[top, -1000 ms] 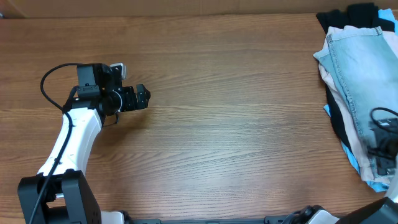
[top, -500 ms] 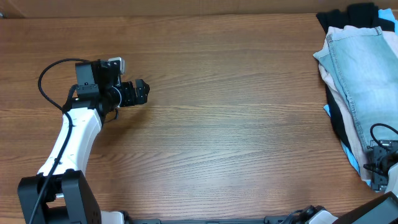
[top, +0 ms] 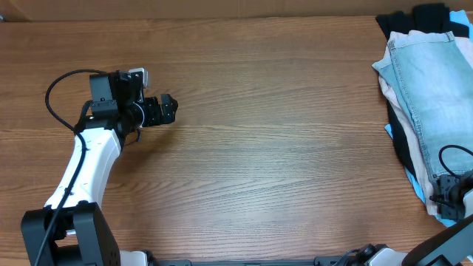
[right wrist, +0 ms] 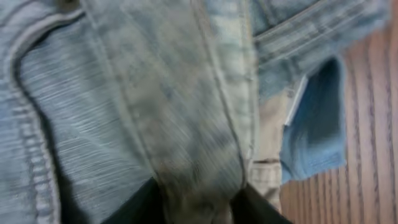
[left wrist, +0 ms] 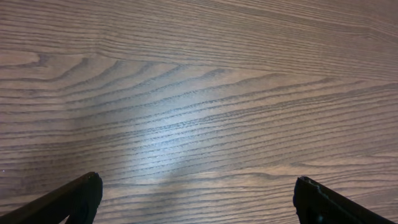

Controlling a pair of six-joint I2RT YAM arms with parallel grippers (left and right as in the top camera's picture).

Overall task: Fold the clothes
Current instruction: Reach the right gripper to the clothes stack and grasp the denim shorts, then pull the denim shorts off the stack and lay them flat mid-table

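The overhead view is bright and even, lit from above. The table (top: 281, 148) grain is sharp, and the left arm (top: 89, 159) casts only a faint, soft shadow beside it. In the left wrist view a pale glare patch washes out the wood at centre, and the left fingertips (left wrist: 78, 196) are near-black in the bottom corners. The right wrist view is dimmer and blurred. The shorts (right wrist: 155, 112) fill it, seams smeared, and the right fingertips (right wrist: 146, 202) are dark and soft-edged.
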